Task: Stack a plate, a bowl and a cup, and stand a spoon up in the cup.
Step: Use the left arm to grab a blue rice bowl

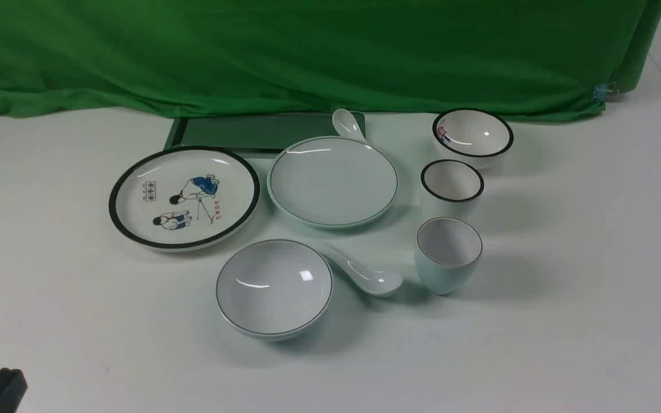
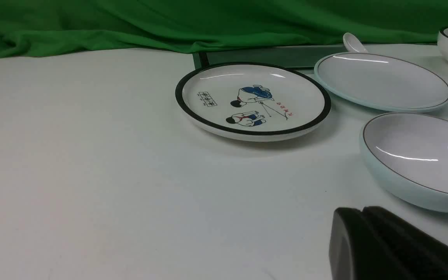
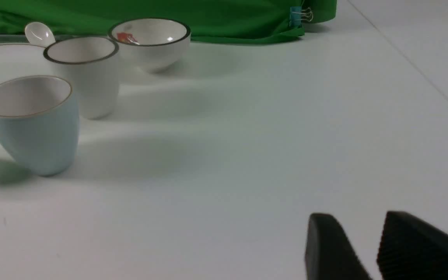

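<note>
Showing only in wrist view, right fingers (image 3: 333, 249) slightly apart, left fingers (image 2: 383, 245) seemingly together

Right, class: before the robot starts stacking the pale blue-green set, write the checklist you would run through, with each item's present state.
1. The plate is bare, ready as the base: ok.
2. The bowl is upright, empty and apart from the plate: ok.
3. The cup is standing and empty: ok.
4. The spoon lies free of the bowl: cannot tell; its handle runs right by the rim.
5. The right gripper has its fingers apart and holds nothing: ok.
6. The left gripper is open for a grasp: not ok; its fingers look closed.
</note>
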Controlling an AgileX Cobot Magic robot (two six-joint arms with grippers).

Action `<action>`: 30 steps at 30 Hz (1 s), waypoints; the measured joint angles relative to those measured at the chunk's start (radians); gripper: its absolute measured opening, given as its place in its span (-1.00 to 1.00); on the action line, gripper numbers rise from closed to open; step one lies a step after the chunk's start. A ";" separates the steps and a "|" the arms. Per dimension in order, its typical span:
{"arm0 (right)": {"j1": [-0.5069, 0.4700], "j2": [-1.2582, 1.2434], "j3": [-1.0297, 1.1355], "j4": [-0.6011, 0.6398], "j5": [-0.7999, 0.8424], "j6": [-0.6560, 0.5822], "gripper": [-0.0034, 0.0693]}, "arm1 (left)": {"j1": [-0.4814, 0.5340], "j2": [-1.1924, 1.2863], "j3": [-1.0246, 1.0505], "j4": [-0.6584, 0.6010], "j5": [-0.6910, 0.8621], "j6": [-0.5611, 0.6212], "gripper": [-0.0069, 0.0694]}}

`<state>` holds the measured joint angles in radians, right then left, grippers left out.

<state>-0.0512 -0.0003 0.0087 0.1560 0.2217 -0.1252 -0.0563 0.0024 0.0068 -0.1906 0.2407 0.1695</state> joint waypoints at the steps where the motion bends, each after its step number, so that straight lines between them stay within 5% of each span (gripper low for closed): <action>1: 0.000 0.000 0.000 0.000 0.000 0.000 -0.24 | 0.000 0.000 0.000 0.000 0.000 0.000 -0.89; 30: 0.000 0.000 0.000 0.000 0.001 0.001 -0.24 | 0.000 0.000 0.000 0.023 0.000 0.000 -0.89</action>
<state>-0.0512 -0.0003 0.0087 0.1560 0.2229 -0.1245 -0.0563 0.0024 0.0068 -0.1672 0.2407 0.1695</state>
